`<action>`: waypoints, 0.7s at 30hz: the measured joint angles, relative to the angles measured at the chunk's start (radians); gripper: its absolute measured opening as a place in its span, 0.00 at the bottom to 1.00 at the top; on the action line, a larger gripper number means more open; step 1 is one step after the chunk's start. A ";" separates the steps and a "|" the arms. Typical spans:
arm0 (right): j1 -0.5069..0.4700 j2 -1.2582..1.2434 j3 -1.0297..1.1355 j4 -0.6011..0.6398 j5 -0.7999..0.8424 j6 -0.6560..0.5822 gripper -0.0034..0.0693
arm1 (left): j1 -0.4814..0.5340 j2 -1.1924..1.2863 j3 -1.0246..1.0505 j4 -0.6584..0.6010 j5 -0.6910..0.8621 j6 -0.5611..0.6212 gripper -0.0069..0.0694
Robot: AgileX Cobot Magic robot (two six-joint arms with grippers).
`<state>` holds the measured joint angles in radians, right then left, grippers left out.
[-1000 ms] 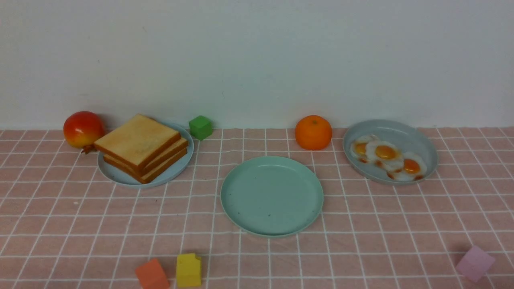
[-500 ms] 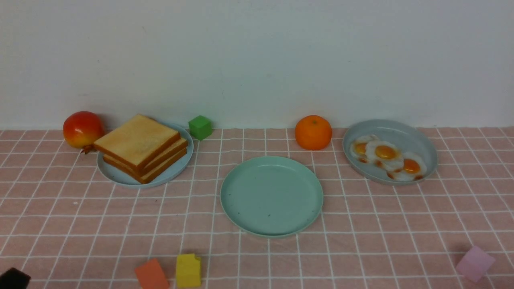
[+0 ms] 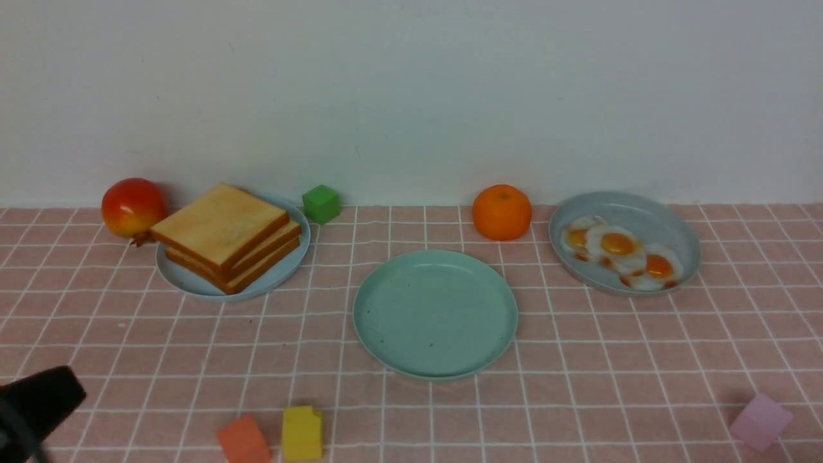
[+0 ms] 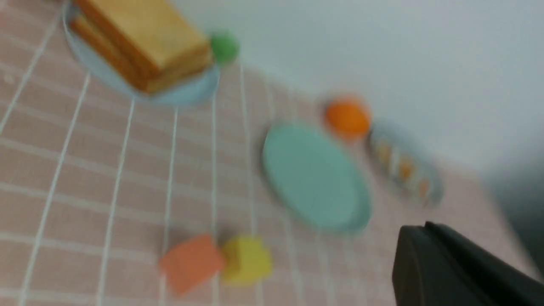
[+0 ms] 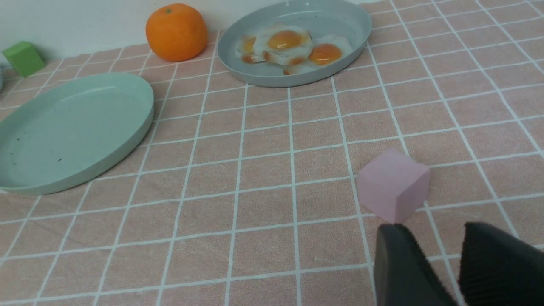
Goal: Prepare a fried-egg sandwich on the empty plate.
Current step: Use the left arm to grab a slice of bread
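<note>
Front and wrist views at the opening of sandwich assembly. The empty plate (image 3: 435,313) lies bare at the middle of the counter (image 3: 578,360), between the pale blue plate (image 3: 283,273) that carries the toast stack (image 3: 226,235) on the robot's left and the grey-blue dish (image 3: 643,209) that holds the fried eggs (image 3: 617,247) on its right. No fried-egg sandwich exists yet: no slice and no egg has left its dish. The one change is at the front view's lower-left corner, where the left jaws, absent a second ago and a mere sliver half a second ago, now show as a dark mass well short of the toast. The left wrist view is blurred, consistent with an arm in motion, and shows only one dark finger (image 4: 446,263), but the left jaws are shut. The right jaws lie outside the front view. In the right wrist view their fingers (image 5: 399,263) stand slightly parted and grasp nothing, low over the counter just beside the pink cube (image 5: 393,185). Judged from this, the left arm is starting its reach for a first toast slice. The orange block (image 3: 243,439) and yellow block (image 3: 301,432) sit near its side of the counter, but not between it and the toast.
</note>
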<state>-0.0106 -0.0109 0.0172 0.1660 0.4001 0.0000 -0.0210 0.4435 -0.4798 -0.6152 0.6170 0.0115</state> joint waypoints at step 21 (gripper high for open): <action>0.000 0.000 0.000 -0.001 -0.001 0.000 0.38 | -0.479 0.809 -0.559 0.462 0.161 0.008 0.07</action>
<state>-0.0106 -0.0109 0.0172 0.1650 0.3989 0.0000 -0.4999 1.2526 -1.0386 -0.1535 0.7782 0.0193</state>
